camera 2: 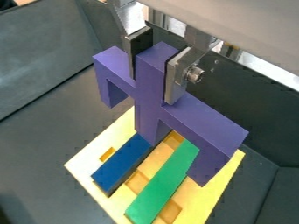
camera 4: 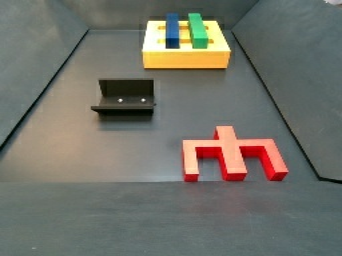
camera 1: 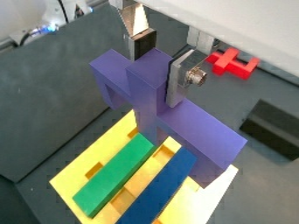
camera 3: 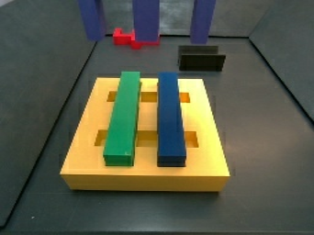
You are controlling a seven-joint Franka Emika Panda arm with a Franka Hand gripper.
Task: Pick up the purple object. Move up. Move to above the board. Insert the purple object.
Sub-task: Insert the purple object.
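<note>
The fingers (camera 1: 139, 35) of the gripper (camera 1: 162, 59) are clamped on the central stem of the purple object (camera 1: 163, 118), one silver plate with its dark pad pressed to each side of the stem, as both wrist views show; in a wrist view the same grip appears at the gripper (camera 2: 158, 59) with the purple object (camera 2: 163, 109) hanging below it. The piece is held off the worktop (camera 1: 52, 96), its wide crossbar lying across and its short legs pointing down, directly above the board (camera 1: 100, 162). Under it, the yellow board carries a long green bar (camera 1: 117, 175) and a long blue bar (camera 1: 163, 188) lying side by side in its recessed slots, with open slot space showing between and around them. In a side view the board (camera 3: 147, 170) sits near the camera with the green bar (camera 3: 121, 115) and blue bar (camera 3: 170, 117) running lengthwise, and only the lower ends of the purple object (camera 3: 145, 20) hang into the frame from above, clear of the board's surface. Behind the board stand the dark fixture (camera 3: 203, 60) and a small red notched block (camera 3: 125, 37). In a side view the red block (camera 4: 234, 155) lies nearest the camera, the fixture (camera 4: 124, 98) further back, and the board (camera 4: 186, 52) beyond; the gripper is out of that frame.
</note>
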